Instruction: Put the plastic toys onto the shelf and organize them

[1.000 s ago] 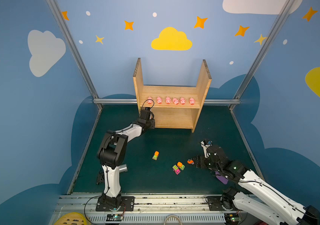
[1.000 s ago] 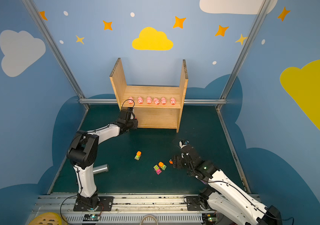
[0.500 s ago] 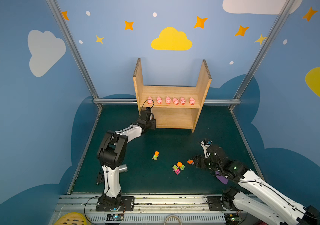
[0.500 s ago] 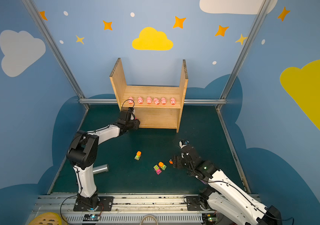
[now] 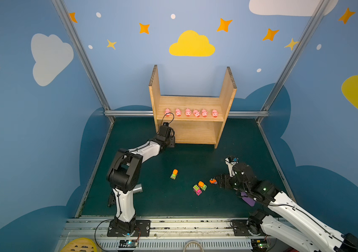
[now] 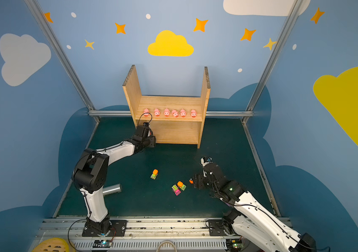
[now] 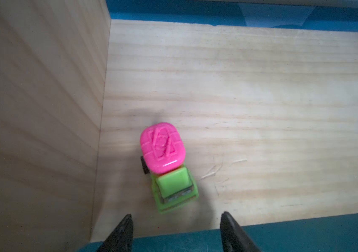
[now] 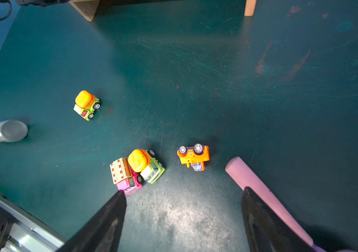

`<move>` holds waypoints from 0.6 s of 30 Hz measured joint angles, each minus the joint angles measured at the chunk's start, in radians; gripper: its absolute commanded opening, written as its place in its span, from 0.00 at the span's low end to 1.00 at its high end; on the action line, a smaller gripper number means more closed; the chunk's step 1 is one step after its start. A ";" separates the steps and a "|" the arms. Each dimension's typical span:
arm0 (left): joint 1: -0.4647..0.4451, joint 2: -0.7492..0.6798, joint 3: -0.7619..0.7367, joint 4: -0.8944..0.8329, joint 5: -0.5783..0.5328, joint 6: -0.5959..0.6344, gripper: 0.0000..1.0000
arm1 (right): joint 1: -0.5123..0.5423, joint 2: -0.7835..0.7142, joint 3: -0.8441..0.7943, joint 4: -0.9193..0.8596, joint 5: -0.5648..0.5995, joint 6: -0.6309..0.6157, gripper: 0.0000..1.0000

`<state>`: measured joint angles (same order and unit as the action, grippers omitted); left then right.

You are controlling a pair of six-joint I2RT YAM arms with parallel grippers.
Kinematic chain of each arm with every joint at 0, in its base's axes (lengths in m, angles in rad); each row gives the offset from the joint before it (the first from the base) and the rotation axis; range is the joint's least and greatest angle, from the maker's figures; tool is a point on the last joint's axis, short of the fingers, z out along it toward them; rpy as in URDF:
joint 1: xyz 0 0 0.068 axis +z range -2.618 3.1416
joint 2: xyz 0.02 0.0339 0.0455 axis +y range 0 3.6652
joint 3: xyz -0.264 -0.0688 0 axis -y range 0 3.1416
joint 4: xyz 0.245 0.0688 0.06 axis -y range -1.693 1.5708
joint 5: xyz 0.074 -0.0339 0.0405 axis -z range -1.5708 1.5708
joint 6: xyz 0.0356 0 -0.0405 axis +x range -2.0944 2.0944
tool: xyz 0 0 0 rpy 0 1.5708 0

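The pine shelf [image 5: 191, 101] [image 6: 171, 102] stands at the back, with several pink pigs [image 5: 188, 112] in a row on its upper board. My left gripper [image 7: 177, 215] [image 5: 172, 139] is open at the lower board's front left corner, just in front of a lime truck with a pink drum [image 7: 167, 161] that stands free on the board. My right gripper [image 8: 184, 190] [image 5: 219, 181] hangs open and empty over the floor. Ahead of it an orange car [image 8: 193, 156] lies on its side. A pink truck [image 8: 124, 176] touches a lime mixer truck [image 8: 146, 163]. Another lime mixer truck [image 8: 86, 104] [image 5: 174, 174] stands alone.
A silver cylinder [image 8: 1, 132] [image 6: 112, 189] lies on the floor near the left arm's base. A purple scoop with a pink handle [image 8: 261, 187] [image 5: 248, 200] lies under the right arm, beside one right finger. Blue walls enclose the dark green floor.
The left arm has edged slightly to the right at the shelf's lower left corner. The right arm and the toys on the floor have not moved.
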<state>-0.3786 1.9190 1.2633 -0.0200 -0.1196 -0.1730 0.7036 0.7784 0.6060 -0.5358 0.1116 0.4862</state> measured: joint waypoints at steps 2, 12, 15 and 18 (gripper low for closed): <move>-0.005 -0.004 0.000 -0.013 -0.015 -0.004 0.65 | 0.000 -0.011 0.000 0.000 0.000 0.001 0.81; -0.037 -0.087 0.000 -0.082 -0.056 -0.031 0.55 | 0.000 -0.050 0.000 -0.015 0.000 0.004 0.81; -0.051 -0.119 -0.005 -0.087 -0.053 -0.047 0.40 | 0.000 -0.067 0.000 -0.019 0.000 0.005 0.81; -0.067 -0.129 -0.007 -0.093 -0.048 -0.060 0.23 | 0.000 -0.077 0.000 -0.024 0.000 0.006 0.81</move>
<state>-0.4454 1.7905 1.2560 -0.1135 -0.1680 -0.2333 0.7036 0.7017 0.6060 -0.5594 0.1112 0.4923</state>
